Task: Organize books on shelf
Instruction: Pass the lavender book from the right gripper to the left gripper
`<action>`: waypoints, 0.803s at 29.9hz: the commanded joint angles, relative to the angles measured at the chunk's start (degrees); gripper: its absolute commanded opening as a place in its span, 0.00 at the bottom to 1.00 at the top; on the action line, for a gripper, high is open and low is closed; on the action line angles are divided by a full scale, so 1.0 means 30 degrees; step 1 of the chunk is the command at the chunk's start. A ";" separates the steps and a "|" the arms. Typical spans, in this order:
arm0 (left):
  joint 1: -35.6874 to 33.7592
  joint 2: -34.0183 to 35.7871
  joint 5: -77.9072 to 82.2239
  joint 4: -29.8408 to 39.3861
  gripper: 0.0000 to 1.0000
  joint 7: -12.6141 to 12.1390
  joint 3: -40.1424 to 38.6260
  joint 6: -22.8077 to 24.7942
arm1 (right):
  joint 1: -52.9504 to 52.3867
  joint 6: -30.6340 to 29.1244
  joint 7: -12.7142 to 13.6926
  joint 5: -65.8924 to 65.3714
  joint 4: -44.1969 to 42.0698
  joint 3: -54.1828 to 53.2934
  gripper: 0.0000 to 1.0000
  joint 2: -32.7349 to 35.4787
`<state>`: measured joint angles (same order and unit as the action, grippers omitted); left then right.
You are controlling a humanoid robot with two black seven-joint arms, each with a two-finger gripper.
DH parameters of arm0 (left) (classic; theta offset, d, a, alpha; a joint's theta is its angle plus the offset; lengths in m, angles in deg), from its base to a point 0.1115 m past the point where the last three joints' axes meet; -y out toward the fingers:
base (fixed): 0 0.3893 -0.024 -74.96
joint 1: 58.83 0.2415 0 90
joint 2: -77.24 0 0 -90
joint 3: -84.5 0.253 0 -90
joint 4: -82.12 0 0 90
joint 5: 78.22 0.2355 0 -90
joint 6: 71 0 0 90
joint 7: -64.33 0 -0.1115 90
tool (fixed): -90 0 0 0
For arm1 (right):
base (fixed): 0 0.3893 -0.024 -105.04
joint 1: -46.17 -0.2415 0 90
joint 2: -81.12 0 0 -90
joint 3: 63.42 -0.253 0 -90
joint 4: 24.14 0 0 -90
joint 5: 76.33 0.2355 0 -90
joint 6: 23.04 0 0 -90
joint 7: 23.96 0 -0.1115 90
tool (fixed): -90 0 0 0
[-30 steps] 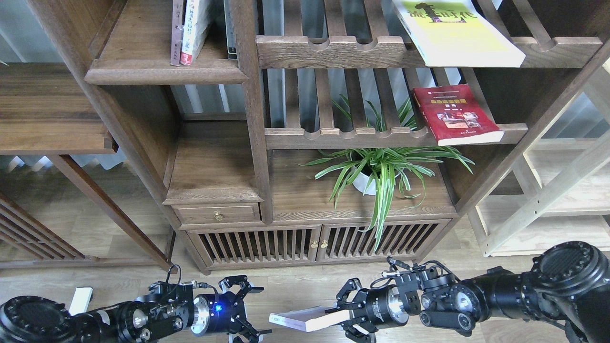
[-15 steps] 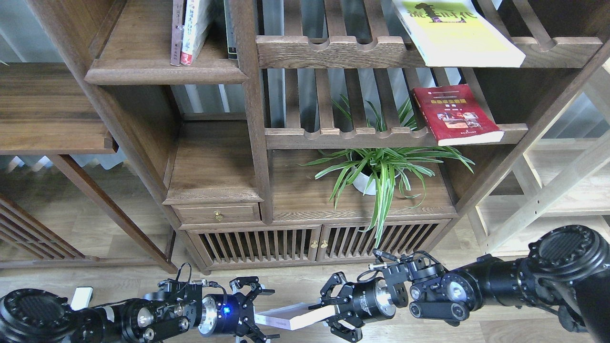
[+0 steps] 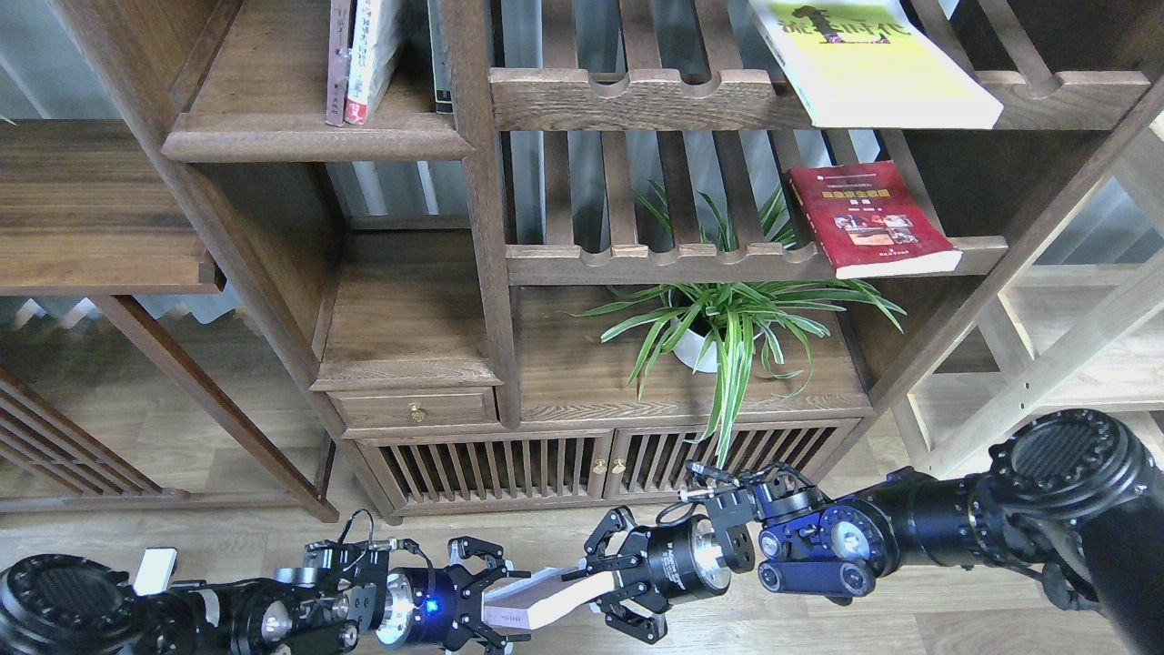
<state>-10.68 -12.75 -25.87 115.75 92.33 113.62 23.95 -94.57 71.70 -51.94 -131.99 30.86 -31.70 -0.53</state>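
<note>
While our right tool (image 3: pixel 602 589) clamps the pale lavender-white paperback book (image 3: pixel 536 602) low over the floor, our left tool (image 3: pixel 480 596) stands spread, fingers around the book's near end. Higher up, the yellow-green book (image 3: pixel 873 68) and red book (image 3: pixel 868 218) lie on slatted racks; the dark brown solid shelf (image 3: pixel 314 136) holds upright spines.

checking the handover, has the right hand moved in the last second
Yes. The right hand, gripping the pale book, has shifted left toward the left hand, judged against the cabinet doors.
</note>
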 commanded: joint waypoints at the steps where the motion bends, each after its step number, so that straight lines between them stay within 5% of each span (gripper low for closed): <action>1: -0.0027 -0.0005 0.0097 -0.0021 0.00 -0.0001 0.0077 -0.0037 | -0.0109 0.0003 -0.0007 0.0069 0.0004 0.0001 0.03 -0.0001; 12: -0.0144 -0.0005 -0.0138 0.0096 0.00 -0.0001 -0.0215 -0.0037 | -0.0460 -0.0231 -0.0007 0.0421 -0.0025 -0.0028 0.06 0.0028; 15: -0.0115 -0.0005 -0.0167 0.0155 0.00 -0.0001 -0.0216 -0.0008 | -0.0344 -0.0231 -0.0007 0.1324 -0.0025 -0.0145 0.37 0.0087; 21: -0.0056 -0.0005 -0.0167 0.0594 0.00 -0.0001 -0.0245 -0.0008 | -0.0109 -0.0260 -0.0007 0.4313 -0.0375 -0.1141 0.73 0.0788; 24: -0.0027 -0.0005 -0.0167 0.0799 0.00 -0.0001 -0.0274 -0.0037 | -0.0051 -0.0260 -0.0007 0.4727 -0.0494 -0.1142 0.83 0.1374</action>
<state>-10.94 -12.74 -26.44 117.56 92.32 112.77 23.86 -94.92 70.90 -52.00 -119.44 29.93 -34.85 1.90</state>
